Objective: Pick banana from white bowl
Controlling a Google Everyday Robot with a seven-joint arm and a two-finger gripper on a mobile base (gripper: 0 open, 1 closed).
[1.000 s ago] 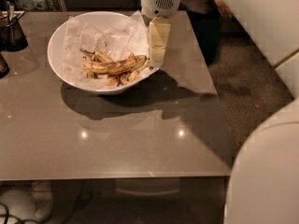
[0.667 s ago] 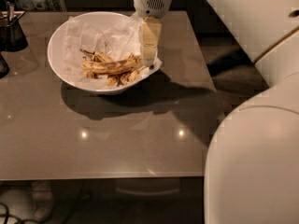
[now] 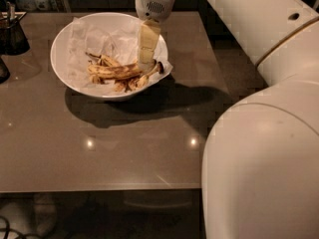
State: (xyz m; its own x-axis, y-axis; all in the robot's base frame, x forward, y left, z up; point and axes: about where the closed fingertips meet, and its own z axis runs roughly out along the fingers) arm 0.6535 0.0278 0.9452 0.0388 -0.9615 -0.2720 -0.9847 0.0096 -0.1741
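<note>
A glossy, round white bowl (image 3: 60, 59), lined with crumpled paper (image 3: 99, 39), is shown on the desk (image 3: 99, 148). The curved, spotted banana (image 3: 117, 71) is contained in it. The gripper (image 3: 145, 61) is positioned inside the bowl, at the banana; how far it is open cannot be told.

The gripper (image 3: 145, 61) hangs over the right side of the white bowl (image 3: 56, 59), and its tip covers part of the banana (image 3: 115, 70). The arm (image 3: 264, 148) is cut off by the right and bottom edges. A dark container (image 3: 11, 34) on the worktop (image 3: 99, 153) runs off the left edge, and its contents are too dim to tell.
</note>
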